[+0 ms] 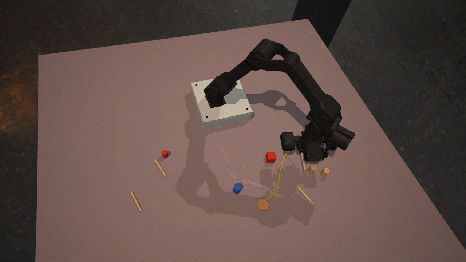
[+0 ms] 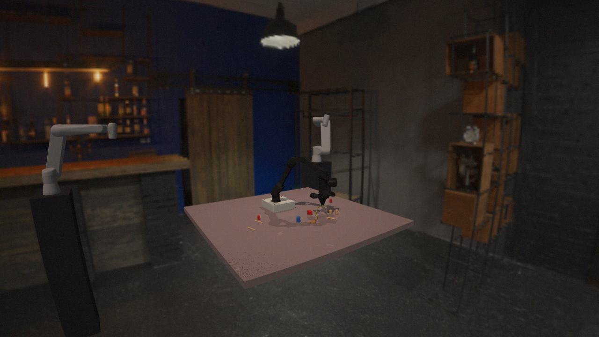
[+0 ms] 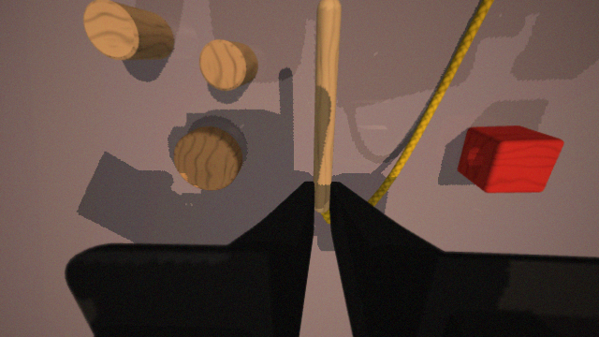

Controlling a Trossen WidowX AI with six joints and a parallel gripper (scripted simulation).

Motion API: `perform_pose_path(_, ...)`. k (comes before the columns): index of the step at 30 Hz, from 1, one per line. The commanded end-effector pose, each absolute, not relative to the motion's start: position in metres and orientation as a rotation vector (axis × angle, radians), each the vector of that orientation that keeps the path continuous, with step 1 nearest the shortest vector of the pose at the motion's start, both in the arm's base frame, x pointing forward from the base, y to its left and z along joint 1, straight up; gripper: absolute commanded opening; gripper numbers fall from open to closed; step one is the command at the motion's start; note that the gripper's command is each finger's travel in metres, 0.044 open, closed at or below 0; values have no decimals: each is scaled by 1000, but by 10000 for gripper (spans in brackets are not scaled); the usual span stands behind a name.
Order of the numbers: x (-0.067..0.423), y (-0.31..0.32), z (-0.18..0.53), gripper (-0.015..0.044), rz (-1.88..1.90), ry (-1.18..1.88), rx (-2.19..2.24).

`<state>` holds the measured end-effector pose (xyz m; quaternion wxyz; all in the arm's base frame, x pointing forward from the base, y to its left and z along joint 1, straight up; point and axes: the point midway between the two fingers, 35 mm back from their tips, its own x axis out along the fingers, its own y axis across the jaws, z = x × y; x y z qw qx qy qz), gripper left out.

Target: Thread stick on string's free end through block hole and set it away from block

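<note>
i have the gripper (image 3: 322,187) clamped on the string end of the stick (image 3: 326,94), so the free tip points ahead of the fingers, ready to lead into a hole. taking the stick as my landmark: the yellow string (image 3: 435,98) leaves its held end and trails off to the right, slack, which i judge leaves room to move. right of the stick, past the string, sits the red block (image 3: 510,158); a dim round mark on its left face may be the hole, and i judge the tip must swing toward it. left of the stick lies a flat wooden disc (image 3: 208,158), with two pegs (image 3: 228,64) beyond it, close enough to knock. farther off, the string runs to the round button (image 1: 263,204), with a loose stick (image 1: 305,195) just beside it.
</note>
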<state>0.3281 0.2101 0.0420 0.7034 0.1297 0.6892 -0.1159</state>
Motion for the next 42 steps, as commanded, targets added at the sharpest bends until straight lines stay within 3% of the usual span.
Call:
perform_pose_path(1,334,209,43,0,-373,1513,412)
perform_pose_path(42,365,191,44,0,-1403,1039,1471)
